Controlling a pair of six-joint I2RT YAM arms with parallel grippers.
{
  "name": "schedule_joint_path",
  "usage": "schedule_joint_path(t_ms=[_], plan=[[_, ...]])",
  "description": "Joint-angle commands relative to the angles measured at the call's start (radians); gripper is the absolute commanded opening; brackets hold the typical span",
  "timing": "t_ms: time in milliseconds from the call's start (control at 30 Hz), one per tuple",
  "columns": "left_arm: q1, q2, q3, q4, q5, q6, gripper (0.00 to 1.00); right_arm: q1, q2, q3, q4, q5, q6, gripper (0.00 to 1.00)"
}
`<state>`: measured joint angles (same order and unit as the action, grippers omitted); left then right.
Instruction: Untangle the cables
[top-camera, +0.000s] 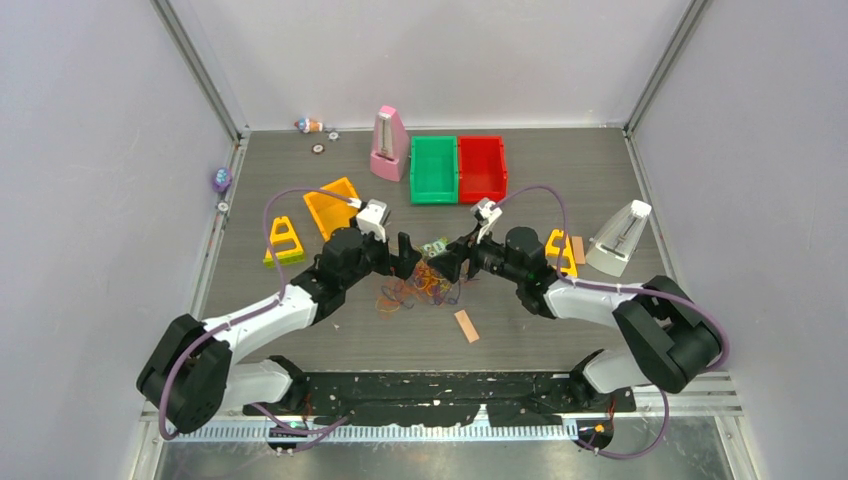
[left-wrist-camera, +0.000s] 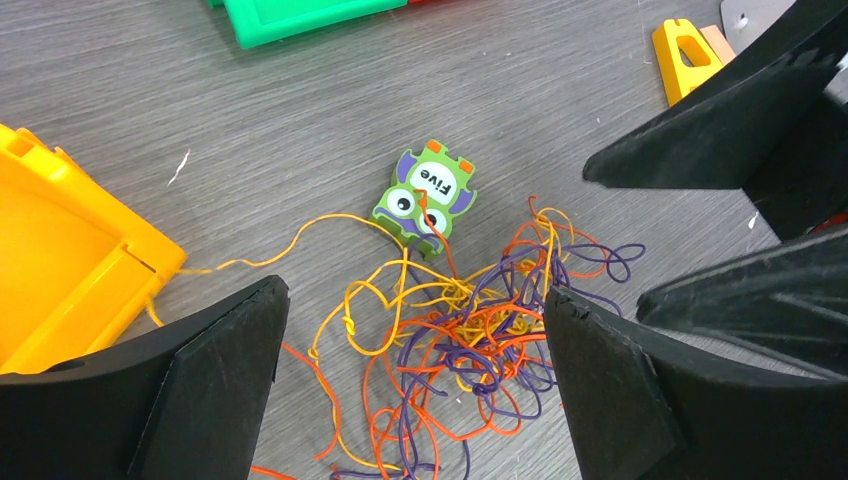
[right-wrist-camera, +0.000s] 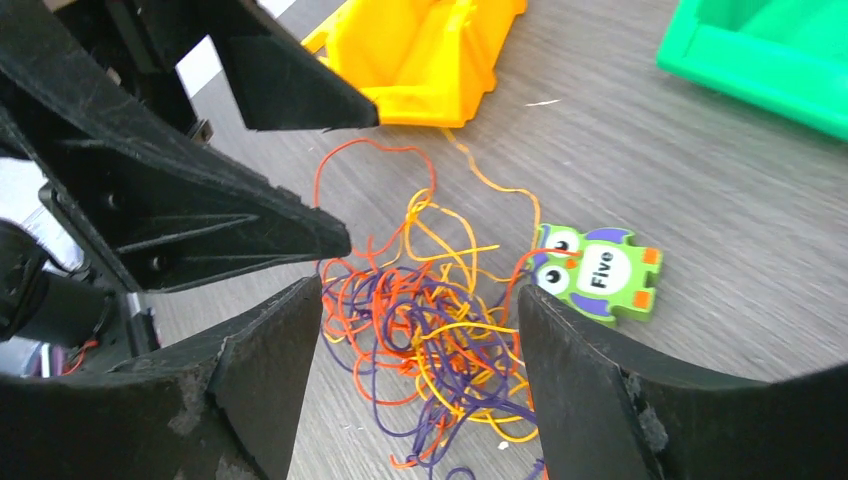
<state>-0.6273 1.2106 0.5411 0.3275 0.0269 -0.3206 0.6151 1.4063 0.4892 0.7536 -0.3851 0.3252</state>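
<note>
Grey wood-grain tabletop (top-camera: 560, 170), pale panels on three sides. I log the cables (top-camera: 420, 287) as one loose tangle at mid-table, orange, yellow and purple strands crossing one another, lying flat on the surface between the two grippers. Left gripper (left-wrist-camera: 415, 300): jaws spread wide, the heap showing in the gap between its fingers, nothing gripped. Right gripper (right-wrist-camera: 418, 297): jaws likewise apart, facing the tangle from the opposite side, no strand pinched. The two grippers point at each other, near but apart. A green owl tile (left-wrist-camera: 428, 195) marked "Five" sits at the far edge of the tangle, with an orange strand running across its face. One yellow strand trails out to the orange bin (top-camera: 332, 205) on the left. Green bin (top-camera: 433, 168) and red bin (top-camera: 482, 167) stand side by side further back, touching.
</note>
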Motion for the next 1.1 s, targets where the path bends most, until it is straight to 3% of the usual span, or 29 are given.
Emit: schedule_joint_path(t_ms=[0,233,400,667,767,900,1067], plan=[[-0.002,-0.028,-0.008,0.048,-0.016,-0.013,1.0,0.003,-0.09,-0.002,-0.029,0.17,-0.041,0.77],[-0.002,-0.003,-0.017,-0.038,-0.017,-0.069,0.99,-0.024,-0.128,-0.006,-0.148,0.371,-0.032,0.76],[-0.002,0.066,-0.003,-0.059,0.03,-0.097,0.98,-0.041,-0.121,-0.004,-0.15,0.36,-0.015,0.76],[-0.001,0.292,0.195,-0.238,0.073,-0.085,0.91,-0.041,-0.078,0.026,-0.165,0.32,-0.01,0.76],[0.003,0.384,0.296,-0.375,0.071,-0.077,0.8,-0.042,-0.059,0.041,-0.181,0.304,-0.014,0.76],[0.003,0.38,0.289,-0.363,0.084,-0.078,0.56,-0.042,-0.015,0.078,-0.213,0.247,-0.018,0.76],[0.008,0.307,0.236,-0.321,0.065,-0.063,0.04,-0.041,0.057,0.125,-0.214,0.098,-0.019,0.76]])
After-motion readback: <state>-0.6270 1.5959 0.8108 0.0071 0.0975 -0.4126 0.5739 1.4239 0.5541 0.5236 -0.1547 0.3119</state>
